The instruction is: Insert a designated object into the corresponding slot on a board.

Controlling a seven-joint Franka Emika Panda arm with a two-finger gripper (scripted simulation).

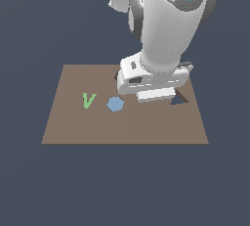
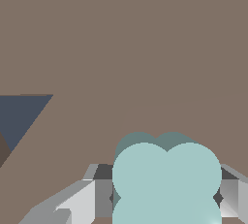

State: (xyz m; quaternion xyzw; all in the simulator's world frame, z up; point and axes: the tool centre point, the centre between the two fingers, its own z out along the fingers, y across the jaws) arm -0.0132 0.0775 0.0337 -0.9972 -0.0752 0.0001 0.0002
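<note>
The pale teal lobed piece, the designated object [image 2: 166, 179], fills the space between my gripper's [image 2: 164, 196] two grey fingers [image 2: 82, 199], which are shut on its sides. It hangs just above the brown board [image 2: 121, 48]. In the exterior view the white hand [image 1: 151, 80] hovers low over the far right part of the board [image 1: 122, 129] and hides the fingers and the piece. A sliver of a dark cut-out [image 1: 117, 77] peeks out at the hand's left edge. Too little of it shows to tell whether it is the slot.
A blue hexagon [image 1: 115, 104] and a green V-shaped piece [image 1: 88, 100] lie on the board toward the exterior view's left. A dark triangular cut-out [image 1: 180, 99] [image 2: 22, 116] sits beside the hand on the right. Around the board is dark floor.
</note>
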